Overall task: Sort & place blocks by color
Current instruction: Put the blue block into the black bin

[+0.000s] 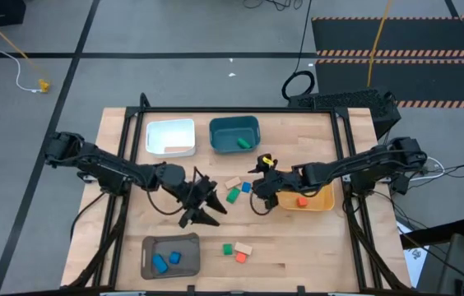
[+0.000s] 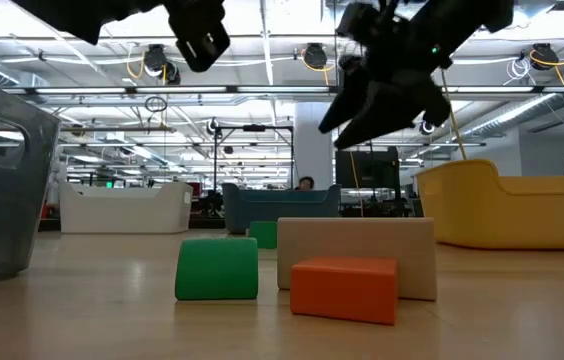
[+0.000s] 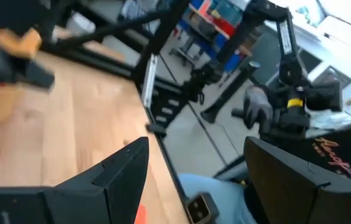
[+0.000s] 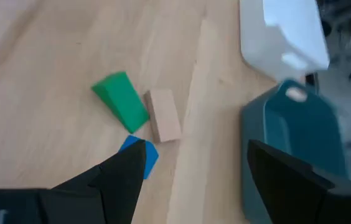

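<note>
Your right gripper (image 4: 191,165), fingers apart and empty, hovers above the centre cluster: green block (image 4: 121,99), tan block (image 4: 163,115), blue block (image 4: 139,153), just short of the teal bin (image 4: 287,143). Left gripper (image 1: 203,205), also spread and empty, waits mid-table. Judged step: picking from this cluster. Next, you descend, straddle one block, close.
</note>
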`<control>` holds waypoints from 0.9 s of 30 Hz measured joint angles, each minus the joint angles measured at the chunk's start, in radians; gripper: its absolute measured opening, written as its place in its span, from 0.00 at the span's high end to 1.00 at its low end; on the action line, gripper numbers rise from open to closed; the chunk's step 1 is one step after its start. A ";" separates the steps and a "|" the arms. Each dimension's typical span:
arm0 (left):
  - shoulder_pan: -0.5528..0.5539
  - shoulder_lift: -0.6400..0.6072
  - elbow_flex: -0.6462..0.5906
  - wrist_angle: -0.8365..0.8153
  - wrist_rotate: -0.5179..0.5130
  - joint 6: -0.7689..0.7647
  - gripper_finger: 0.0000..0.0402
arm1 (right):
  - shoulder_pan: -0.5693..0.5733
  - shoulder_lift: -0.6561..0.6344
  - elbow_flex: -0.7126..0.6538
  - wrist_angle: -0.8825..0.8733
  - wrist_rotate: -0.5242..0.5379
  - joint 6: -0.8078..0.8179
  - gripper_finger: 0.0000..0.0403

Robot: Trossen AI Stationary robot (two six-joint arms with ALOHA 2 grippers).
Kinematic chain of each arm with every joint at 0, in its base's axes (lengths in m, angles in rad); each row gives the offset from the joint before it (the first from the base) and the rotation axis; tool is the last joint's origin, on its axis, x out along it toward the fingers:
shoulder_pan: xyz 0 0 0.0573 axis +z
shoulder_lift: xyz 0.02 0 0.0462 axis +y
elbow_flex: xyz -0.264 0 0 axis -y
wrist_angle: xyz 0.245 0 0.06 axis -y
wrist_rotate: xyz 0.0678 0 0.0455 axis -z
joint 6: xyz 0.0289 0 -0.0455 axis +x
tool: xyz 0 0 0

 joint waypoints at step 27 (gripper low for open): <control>0.033 0.000 0.000 -0.178 -0.135 0.163 0.34 | -0.125 0.141 -0.001 0.019 -0.057 1.294 0.33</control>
